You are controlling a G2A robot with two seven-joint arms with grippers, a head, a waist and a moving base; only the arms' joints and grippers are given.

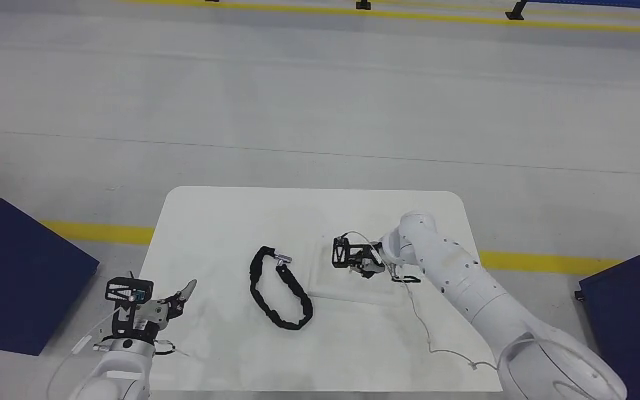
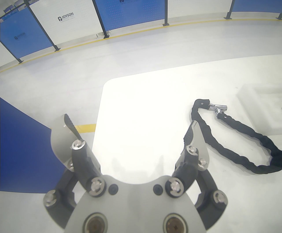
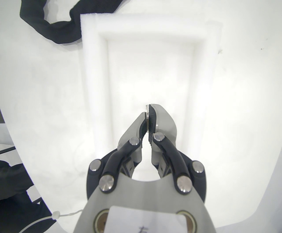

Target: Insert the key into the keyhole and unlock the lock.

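Seemingly, right gripper [image 3: 148, 111] pinches key [image 3: 146, 120]; lock [image 1: 278, 290] apart.

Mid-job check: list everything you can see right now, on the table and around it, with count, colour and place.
chain lock: one, black sleeve with silver ends, lying looped mid-table.
foam tray: one, white, on the table beside the chain lock.
key: one thin silver piece, probably the key, held above the foam tray.
table: one, white.
barrier panels: several, blue and white, on the floor beyond the table.
floor line: yellow, passing behind the table.
left gripper: open, over a near corner of the table, apart from the chain lock.
right gripper: shut on the key, over the foam tray.
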